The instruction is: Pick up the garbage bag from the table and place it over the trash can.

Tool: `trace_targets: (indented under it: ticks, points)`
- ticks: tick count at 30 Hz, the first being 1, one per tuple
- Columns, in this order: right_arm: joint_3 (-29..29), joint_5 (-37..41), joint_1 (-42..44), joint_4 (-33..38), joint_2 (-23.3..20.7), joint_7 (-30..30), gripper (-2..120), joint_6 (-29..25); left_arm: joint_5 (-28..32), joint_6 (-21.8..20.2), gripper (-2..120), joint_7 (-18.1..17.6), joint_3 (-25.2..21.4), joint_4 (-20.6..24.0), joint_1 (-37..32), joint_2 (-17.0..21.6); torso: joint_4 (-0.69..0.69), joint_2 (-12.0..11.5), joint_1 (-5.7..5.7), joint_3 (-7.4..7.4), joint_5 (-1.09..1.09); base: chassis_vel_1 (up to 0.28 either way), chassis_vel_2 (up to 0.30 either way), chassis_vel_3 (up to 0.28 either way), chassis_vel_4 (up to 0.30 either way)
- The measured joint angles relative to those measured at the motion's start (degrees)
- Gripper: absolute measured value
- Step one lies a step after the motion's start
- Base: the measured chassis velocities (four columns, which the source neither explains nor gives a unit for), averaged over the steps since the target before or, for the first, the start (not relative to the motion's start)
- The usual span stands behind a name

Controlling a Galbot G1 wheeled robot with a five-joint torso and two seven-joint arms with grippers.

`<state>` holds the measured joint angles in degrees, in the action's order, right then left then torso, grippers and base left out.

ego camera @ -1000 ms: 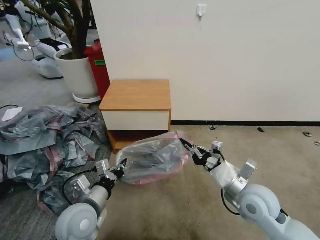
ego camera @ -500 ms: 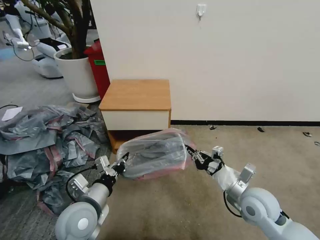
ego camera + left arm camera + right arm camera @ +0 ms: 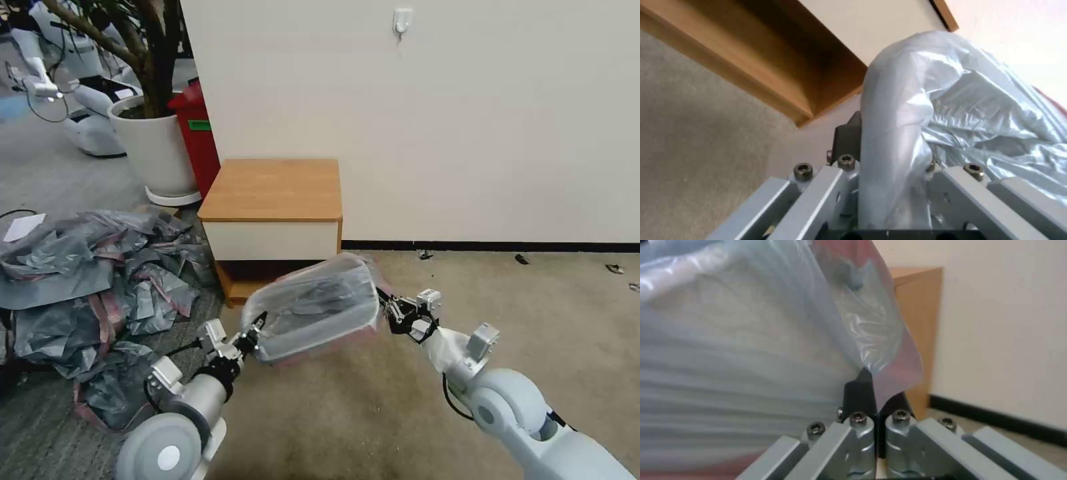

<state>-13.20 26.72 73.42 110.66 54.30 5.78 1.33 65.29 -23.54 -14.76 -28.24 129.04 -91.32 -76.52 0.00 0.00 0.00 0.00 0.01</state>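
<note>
From the head view I have the garbage bag (image 3: 313,307) stretched between my two grippers, low over the carpet just in front of the wooden nightstand (image 3: 272,189). The left gripper (image 3: 257,328) pinches the bag's near-left corner and the right gripper (image 3: 385,308) pinches the far-right edge, where the pink-red band runs along the underside. The boxy form under the film suggests the trash can is already inside the bag's mouth, though I cannot make out its rim clearly through the plastic. The heap of grey bags (image 3: 87,267) lies well off to the left gripper's outer side.

In the left wrist view, the left gripper (image 3: 889,186) is closed narrow on the trash can's rim under the film of the garbage bag (image 3: 978,113), which rises straight out from between the fingers; the nightstand's underside (image 3: 773,66) sits beyond it. That rim looks bulky and smooth, so I judge it could slide free if I pull harder.

The right wrist view shows what the head camera hides: the right gripper (image 3: 873,396) is nipped tight on only a thin tip of film (image 3: 880,350), right at the pink edge. That is my worry: the film could tear or slip there under tension, letting that side spring back off the bin.
</note>
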Motion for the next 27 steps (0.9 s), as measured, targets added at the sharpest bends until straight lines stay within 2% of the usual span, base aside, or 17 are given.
trace_targets:
  ticks: [5, 10, 13, 17, 20, 22, 23, 25, 26, 27]
  points:
    - [-0.49, -6.49, -0.8, -2.28, 0.09, -0.17, 0, -0.73, 1.05, -0.61, 9, 0.0, -0.05, 0.45, 0.08, 0.17, 0.0, 0.0, 0.0, 0.0, 0.0, 0.0, 0.0, 0.0, 0.0]
    - [-1.59, -13.48, -1.7, -3.09, 0.51, 2.18, 0, -1.73, 1.16, -0.86, 11, 0.32, 0.16, 0.6, -0.02, 0.2, 0.0, 0.0, 0.0, 0.0, -0.01, 0.0, 0.0, 0.0, 0.0]
    - [-2.29, -17.21, -1.96, -4.07, 0.59, 7.44, 0, -3.22, 1.16, -0.9, 11, 1.17, 0.25, 0.26, 0.13, -0.02, 0.01, 0.0, 0.0, 0.0, -0.01, 0.0, 0.0, 0.0, 0.0]
    - [-2.69, -18.42, -1.86, -4.93, 0.41, 10.95, 0, -4.55, 1.75, -0.91, 11, 1.65, 0.05, -0.13, 0.53, -0.11, 0.0, 0.0, 0.0, 0.0, -0.01, 0.0, 0.0, 0.0, 0.0]
    - [-4.09, -23.11, -1.79, -6.91, 0.81, 14.98, 0, -9.28, 3.49, -0.79, 11, 2.19, -0.46, -1.32, 1.54, -0.41, 0.0, 0.0, 0.0, 0.0, -0.01, 0.0, 0.0, 0.0, 0.0]
    - [-4.36, -24.85, -1.84, -7.21, 0.99, 15.08, 0, -10.51, 3.79, -0.75, 11, 2.22, -0.5, -1.56, 1.71, -0.48, 0.0, 0.0, 0.0, 0.0, -0.01, 0.0, 0.0, 0.0, 0.0]
    - [-5.21, -30.24, -1.97, -7.93, 1.56, 15.16, 0, -13.78, 4.2, -0.7, 11, 2.26, -0.51, -1.99, 1.97, -0.67, 0.0, 0.0, 0.0, 0.0, -0.01, 0.0, 0.0, 0.0, 0.0]
    - [-6.08, -35.7, -2.22, -8.33, 2.11, 14.99, 0, -16.23, 4.37, -0.7, 11, 2.35, -0.4, -2.3, 2.13, -0.82, 0.0, 0.0, 0.0, 0.0, -0.01, 0.0, 0.0, 0.0, 0.0]
    - [-6.46, -40.38, -2.68, -8.47, 2.73, 12.59, 0, -17.45, 4.33, -0.7, 11, 2.4, -0.07, -2.6, 2.17, -0.9, 0.0, 0.0, 0.0, 0.0, -0.01, 0.0, 0.0, 0.0, 0.0]
    - [-6.46, -40.38, -2.68, -8.47, 2.73, 12.59, 0, -17.45, 4.33, -0.7, 11, 2.4, -0.07, -2.6, 2.17, -0.9, 0.0, 0.0, 0.0, 0.0, -0.01, 0.0, 0.0, 0.0, 0.0]
